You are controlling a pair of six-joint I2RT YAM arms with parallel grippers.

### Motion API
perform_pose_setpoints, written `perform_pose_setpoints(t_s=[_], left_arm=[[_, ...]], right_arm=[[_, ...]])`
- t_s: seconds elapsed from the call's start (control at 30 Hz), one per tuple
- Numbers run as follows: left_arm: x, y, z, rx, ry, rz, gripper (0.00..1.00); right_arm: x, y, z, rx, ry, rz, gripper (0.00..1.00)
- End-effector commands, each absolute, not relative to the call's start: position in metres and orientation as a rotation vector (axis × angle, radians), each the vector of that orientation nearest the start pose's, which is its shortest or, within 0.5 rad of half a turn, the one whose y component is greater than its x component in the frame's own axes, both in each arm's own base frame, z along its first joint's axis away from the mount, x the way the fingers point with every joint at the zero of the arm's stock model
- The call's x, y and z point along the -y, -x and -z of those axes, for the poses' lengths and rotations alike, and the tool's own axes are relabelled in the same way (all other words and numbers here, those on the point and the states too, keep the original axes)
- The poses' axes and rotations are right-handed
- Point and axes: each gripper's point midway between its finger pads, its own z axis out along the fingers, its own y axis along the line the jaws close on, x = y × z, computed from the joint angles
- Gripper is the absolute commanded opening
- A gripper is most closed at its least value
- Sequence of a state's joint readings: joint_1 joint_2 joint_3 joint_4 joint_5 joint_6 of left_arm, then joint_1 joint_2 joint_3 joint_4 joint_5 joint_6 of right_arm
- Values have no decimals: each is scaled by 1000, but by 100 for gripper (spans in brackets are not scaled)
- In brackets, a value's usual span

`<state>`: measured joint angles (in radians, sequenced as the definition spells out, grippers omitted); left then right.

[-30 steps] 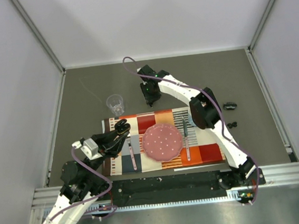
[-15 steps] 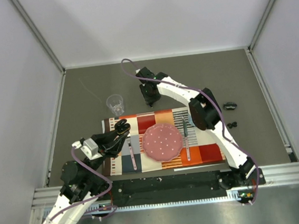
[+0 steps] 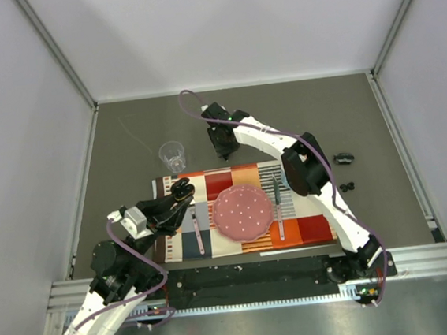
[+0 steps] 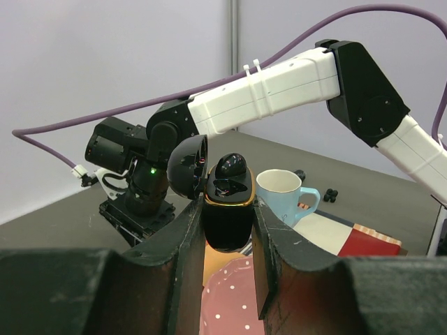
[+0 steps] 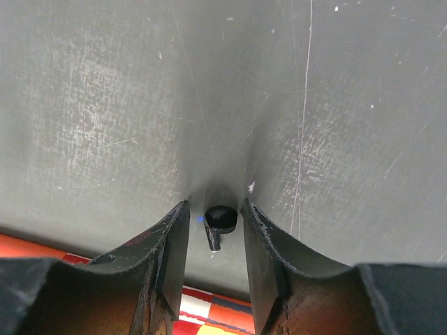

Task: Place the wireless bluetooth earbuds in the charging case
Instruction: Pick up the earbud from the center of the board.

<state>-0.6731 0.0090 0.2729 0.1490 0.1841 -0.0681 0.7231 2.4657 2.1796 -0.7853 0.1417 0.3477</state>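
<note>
My left gripper (image 3: 181,190) is shut on the black charging case (image 4: 228,222) and holds it upright above the placemat. The case's lid (image 4: 187,167) is hinged open to the left, and one glossy black earbud (image 4: 230,166) sits in the top of the case. My right gripper (image 3: 221,146) points down at the grey table beyond the placemat. In the right wrist view its jaws (image 5: 213,213) stand open on either side of the second earbud (image 5: 221,219), which lies on the table with small gaps to both fingers.
A striped placemat (image 3: 185,246) holds a pink dotted plate (image 3: 244,213) and cutlery on both sides of it. A clear glass (image 3: 172,156) stands left of my right gripper. A blue mug (image 4: 283,197) stands on the mat's far right. Small black items (image 3: 344,158) lie at the right.
My right gripper has stayed at the same spot over the table. The left gripper with the case has not moved.
</note>
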Motion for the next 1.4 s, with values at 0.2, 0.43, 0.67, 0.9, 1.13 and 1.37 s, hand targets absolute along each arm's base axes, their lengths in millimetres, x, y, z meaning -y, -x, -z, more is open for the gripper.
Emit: perform_pose_setpoints(t_s=[0.2, 0.43, 0.67, 0.9, 1.13, 1.37], left_arm=[[139, -123, -340, -898, -438, 765, 0], [139, -124, -340, -897, -436, 765, 0], [140, -124, -338, -898, -436, 770, 0], [139, -124, -339, -897, -434, 770, 0], [138, -123, -339, -893, -433, 770, 0], [137, -123, -339, -895, -430, 769, 0]], right_arm=[[-347, -408, -17, -2667, 478, -71, 31], [-347, -407, -17, -2672, 471, -70, 29], [-346, -405, -16, -2682, 452, -65, 29], [-339, -405, -18, -2678, 423, -26, 38], [-344, -404, -13, -2691, 434, -52, 36], [-351, -406, -11, -2689, 452, -78, 34]])
